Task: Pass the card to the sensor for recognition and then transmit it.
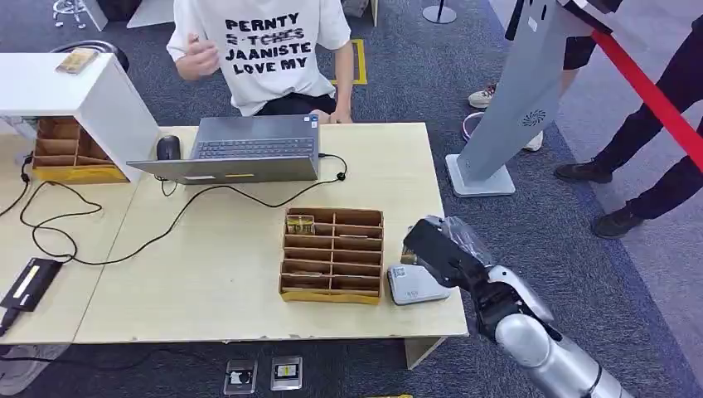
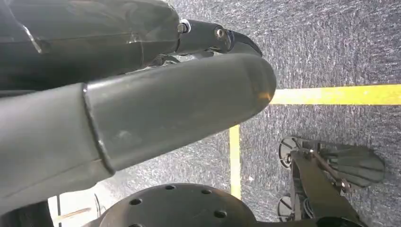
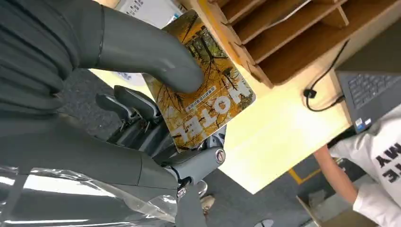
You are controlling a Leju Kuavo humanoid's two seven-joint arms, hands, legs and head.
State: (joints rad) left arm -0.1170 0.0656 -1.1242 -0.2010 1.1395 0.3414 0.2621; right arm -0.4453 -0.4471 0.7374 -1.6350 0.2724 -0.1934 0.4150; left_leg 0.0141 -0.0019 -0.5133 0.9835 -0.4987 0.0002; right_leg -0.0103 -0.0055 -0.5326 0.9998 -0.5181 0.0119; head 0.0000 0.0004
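A light wooden table stood on a dark carpet. A brown box with many small slots sat near its right side. A small white sensor lay just right of that box. At the far edge sat a grey laptop, with a black mouse to its left. A black cable trailed across the top.

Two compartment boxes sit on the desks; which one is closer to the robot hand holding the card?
The wooden organiser mid-table, beside the white sensor and right robot hand; the other box sits far left under the white shelf.
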